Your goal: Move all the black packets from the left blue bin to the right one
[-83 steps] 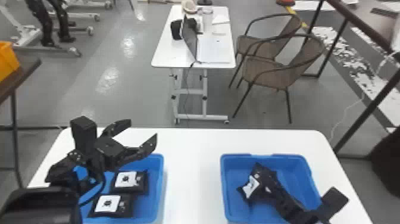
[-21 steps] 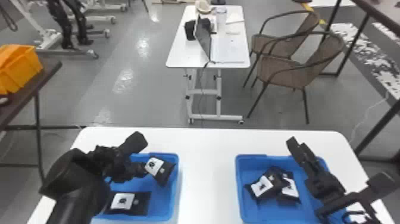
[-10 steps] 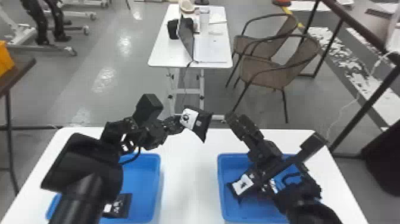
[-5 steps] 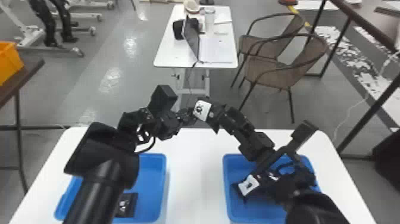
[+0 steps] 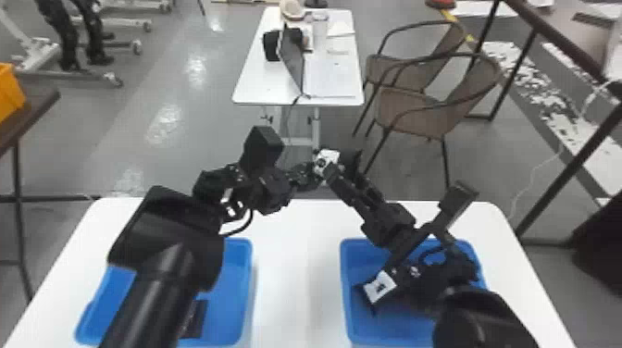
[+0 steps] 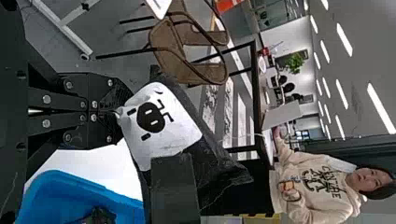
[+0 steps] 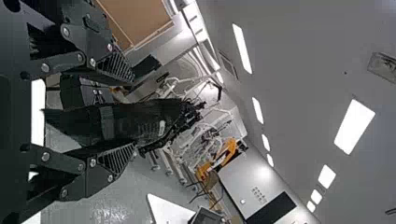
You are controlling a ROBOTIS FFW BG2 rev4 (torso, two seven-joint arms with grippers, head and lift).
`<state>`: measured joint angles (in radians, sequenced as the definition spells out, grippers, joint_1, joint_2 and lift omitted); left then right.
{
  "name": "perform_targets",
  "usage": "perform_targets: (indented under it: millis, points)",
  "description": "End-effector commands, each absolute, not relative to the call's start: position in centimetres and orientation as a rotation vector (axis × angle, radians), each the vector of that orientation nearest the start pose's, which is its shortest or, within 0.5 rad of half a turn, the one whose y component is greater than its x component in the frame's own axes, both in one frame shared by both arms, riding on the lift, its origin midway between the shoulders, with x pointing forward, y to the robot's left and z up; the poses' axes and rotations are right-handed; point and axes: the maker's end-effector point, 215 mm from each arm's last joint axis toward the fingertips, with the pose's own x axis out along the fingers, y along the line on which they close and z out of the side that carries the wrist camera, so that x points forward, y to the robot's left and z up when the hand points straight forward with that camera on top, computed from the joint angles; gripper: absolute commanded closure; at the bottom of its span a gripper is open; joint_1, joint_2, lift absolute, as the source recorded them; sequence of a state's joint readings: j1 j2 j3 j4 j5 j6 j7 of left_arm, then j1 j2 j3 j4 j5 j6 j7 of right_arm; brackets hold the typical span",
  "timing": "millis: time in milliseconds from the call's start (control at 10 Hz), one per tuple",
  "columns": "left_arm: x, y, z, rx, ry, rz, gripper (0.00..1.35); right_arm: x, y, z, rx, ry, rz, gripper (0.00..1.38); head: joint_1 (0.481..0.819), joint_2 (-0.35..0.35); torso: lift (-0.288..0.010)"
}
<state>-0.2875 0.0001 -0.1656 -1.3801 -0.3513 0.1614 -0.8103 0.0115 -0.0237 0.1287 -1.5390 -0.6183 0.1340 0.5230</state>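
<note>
In the head view my left gripper (image 5: 311, 172) holds a black packet (image 5: 326, 158) with a white label in the air beyond the two bins. My right gripper (image 5: 343, 167) is at the same packet. The left wrist view has the left gripper (image 6: 116, 112) shut on one edge of the packet (image 6: 161, 123). In the right wrist view the packet (image 7: 130, 122) lies between the parted fingers of the right gripper (image 7: 134, 114). A packet (image 5: 197, 319) lies in the left blue bin (image 5: 251, 282), partly behind the left arm. Another packet (image 5: 379, 287) shows in the right blue bin (image 5: 345, 301).
Both bins stand on the white table (image 5: 296, 277), whose surface runs between them. The right forearm covers much of the right bin. Farther back are a white desk (image 5: 250, 78) with a laptop and brown chairs (image 5: 412, 111).
My left gripper has lifted the packet from the left bin and carried it up toward the middle. My right gripper has risen from over the right bin to meet it.
</note>
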Motion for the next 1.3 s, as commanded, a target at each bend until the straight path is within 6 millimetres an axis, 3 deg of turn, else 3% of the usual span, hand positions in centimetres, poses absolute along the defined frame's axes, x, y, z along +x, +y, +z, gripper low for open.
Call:
perform_targets:
  millis: [0, 200, 300, 400, 500, 600, 700, 800, 1000, 1200]
  points:
    - [59.1, 0.7, -36.5, 0.354, 0.190, -0.926, 1.19, 54.6, -5.6, -33.8, 0.619, 0.060, 0.653, 1.01, 0.695, -0.037, 0.000]
    - [59.1, 1.0, -36.7, 0.337, 0.196, -0.922, 1.18, 54.8, -6.4, -33.6, 0.606, 0.040, 0.617, 1.28, 0.695, -0.046, 0.000]
    - [59.1, 1.5, -36.9, 0.314, 0.192, -0.902, 0.94, 54.8, -7.3, -33.4, 0.612, 0.024, 0.588, 1.28, 0.695, -0.050, 0.000]
    - [59.1, 2.7, -37.2, 0.287, 0.189, -0.866, 0.49, 54.8, -8.2, -33.5, 0.612, 0.017, 0.569, 1.28, 0.695, -0.054, 0.000]
    - [59.1, 4.2, -37.3, 0.266, 0.183, -0.838, 0.14, 54.8, -9.7, -33.9, 0.610, 0.017, 0.539, 1.28, 0.695, -0.053, 0.000]
    - [58.9, 6.2, -37.3, 0.249, 0.182, -0.804, 0.07, 54.7, -11.7, -34.6, 0.608, 0.020, 0.493, 1.28, 0.695, -0.052, 0.000]
    - [58.6, 8.6, -37.5, 0.227, 0.185, -0.761, 0.11, 54.1, -14.0, -35.9, 0.602, 0.038, 0.449, 1.28, 0.695, -0.053, 0.000]
    - [57.9, 11.5, -38.2, 0.183, 0.200, -0.714, 0.00, 53.4, -16.0, -37.5, 0.609, 0.061, 0.409, 1.28, 0.695, -0.054, 0.000]
    - [55.3, 16.6, -40.1, 0.132, 0.246, -0.623, 0.00, 51.4, -19.7, -41.1, 0.634, 0.119, 0.328, 1.28, 0.695, -0.046, 0.000]
    - [52.7, 19.3, -42.0, 0.091, 0.297, -0.584, 0.00, 49.0, -23.5, -44.2, 0.693, 0.171, 0.250, 1.28, 0.695, -0.035, 0.000]
